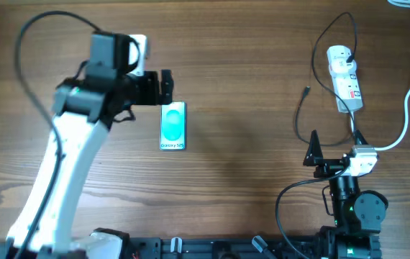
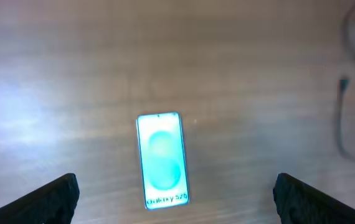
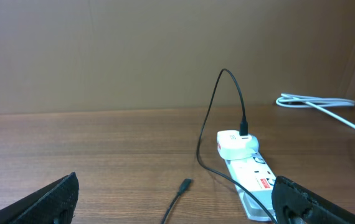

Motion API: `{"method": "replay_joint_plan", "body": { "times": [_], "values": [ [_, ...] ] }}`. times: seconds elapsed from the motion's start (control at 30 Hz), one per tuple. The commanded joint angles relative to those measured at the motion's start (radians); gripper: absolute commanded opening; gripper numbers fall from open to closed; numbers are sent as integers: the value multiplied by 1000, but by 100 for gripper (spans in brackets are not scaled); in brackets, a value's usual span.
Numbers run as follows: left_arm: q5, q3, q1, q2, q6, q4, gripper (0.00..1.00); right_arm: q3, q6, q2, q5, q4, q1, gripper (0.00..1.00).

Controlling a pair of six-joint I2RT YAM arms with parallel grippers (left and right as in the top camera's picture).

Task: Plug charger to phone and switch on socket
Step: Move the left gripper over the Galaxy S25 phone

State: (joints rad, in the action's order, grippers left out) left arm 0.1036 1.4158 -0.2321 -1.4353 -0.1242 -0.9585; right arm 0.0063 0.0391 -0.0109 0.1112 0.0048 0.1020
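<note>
On the wooden counter (image 1: pixel 248 72) the phone (image 1: pixel 172 126) lies flat, screen lit, just below the left gripper (image 1: pixel 167 87), whose jaws are spread wide and hold nothing. Well apart, on the right side, the socket (image 1: pixel 344 78) has the charger (image 3: pixel 244 127) seated in it, and the loose connector tip (image 3: pixel 185 184) rests on the wood near the right gripper (image 1: pixel 334 150), jaws likewise wide and empty. That tip looks small and low, so I would expect a pinch to slip off it. Carrying it across could pull the thin cable taut and drag the socket, or tangle it with the white cord (image 1: pixel 406 101). Unbraced, the phone may slide when pushed.
</note>
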Motion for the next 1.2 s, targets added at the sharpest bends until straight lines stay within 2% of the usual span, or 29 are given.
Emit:
{"method": "replay_joint_plan", "body": {
  "times": [0.0, 0.17, 0.3, 0.53, 0.67, 0.83, 0.97, 1.17],
  "values": [
    [12, 10, -26, -127, 12, -16, 100, -2, -12, 8, -6, 4, 7, 100],
    [14, 10, -26, -250, 11, -30, 100, -2, -13, 8, -6, 4, 7, 100],
    [80, 9, -26, -261, 5, -31, 100, -2, -12, 8, -6, 4, 7, 100],
    [78, -14, -26, -268, -61, -38, 100, -2, -13, 8, -6, 4, 7, 100],
    [-51, -104, -43, -269, -200, -25, 100, -2, -13, 8, -6, 4, 7, 100],
    [-88, -148, -127, -269, -201, 27, 100, -2, -13, 8, -6, 4, 7, 100],
    [-222, -149, -191, -269, -255, 27, 100, -2, -12, 8, -6, 4, 7, 100],
    [-221, -191, -198, -269, -255, 115, 100, -2, -12, 8, -6, 4, 7, 100]
  ]
}}
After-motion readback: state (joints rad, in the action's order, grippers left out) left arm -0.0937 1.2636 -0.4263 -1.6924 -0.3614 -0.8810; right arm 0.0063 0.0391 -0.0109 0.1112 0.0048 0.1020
